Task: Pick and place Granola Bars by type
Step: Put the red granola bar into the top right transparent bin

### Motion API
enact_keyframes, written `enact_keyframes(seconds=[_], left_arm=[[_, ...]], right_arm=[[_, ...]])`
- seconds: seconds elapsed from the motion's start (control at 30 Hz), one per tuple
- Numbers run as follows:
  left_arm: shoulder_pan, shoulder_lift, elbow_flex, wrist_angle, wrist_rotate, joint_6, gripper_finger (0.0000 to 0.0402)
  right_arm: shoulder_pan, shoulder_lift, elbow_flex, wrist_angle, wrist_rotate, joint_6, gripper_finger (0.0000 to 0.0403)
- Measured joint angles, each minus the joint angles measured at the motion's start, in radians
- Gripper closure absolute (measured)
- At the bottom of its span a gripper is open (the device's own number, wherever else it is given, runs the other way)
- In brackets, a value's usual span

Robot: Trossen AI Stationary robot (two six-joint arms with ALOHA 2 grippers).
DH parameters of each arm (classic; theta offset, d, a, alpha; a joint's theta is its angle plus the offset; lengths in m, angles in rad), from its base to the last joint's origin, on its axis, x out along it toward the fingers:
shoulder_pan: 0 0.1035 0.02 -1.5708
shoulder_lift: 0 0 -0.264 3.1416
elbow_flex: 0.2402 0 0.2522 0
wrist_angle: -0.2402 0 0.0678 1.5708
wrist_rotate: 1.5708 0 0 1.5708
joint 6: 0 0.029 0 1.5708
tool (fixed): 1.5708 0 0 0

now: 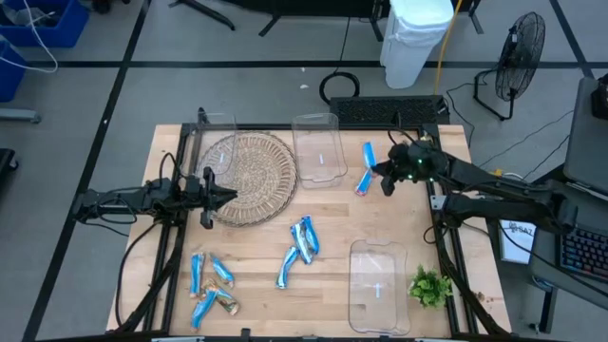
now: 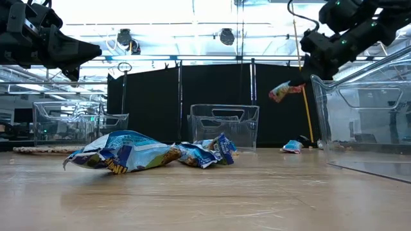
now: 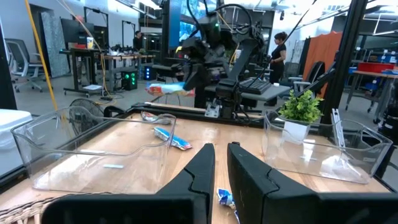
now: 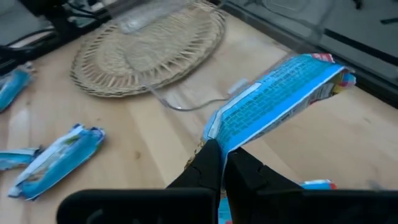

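a: one blue granola bar [image 4: 278, 99] is clamped in your right gripper [image 4: 222, 163], lifted off the table beside the clear bin [image 1: 318, 148].
b: left gripper [image 1: 226, 196]?
a: fingers nearly together, nothing in them, over the wicker tray [image 1: 249, 177].

Both arms are matte black, built of slim jointed segments with loose black cables looping alongside. The left gripper [image 3: 221, 163] ends in two dark, wedge-shaped fingers tapering to narrow tips. The right gripper [image 4: 222, 163] has matching black fingers; small green lights glow on its wrist housing.
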Motion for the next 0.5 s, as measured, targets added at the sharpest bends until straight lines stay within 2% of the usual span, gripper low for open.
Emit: enact_keyframes(seconds=[0.5], left_arm=[[0.000,0.000,0.000,0.000,0.000,0.000,0.0353]], right_arm=[[0.113,-0.005,0.000,0.045,0.003,-0.003,0.0400]])
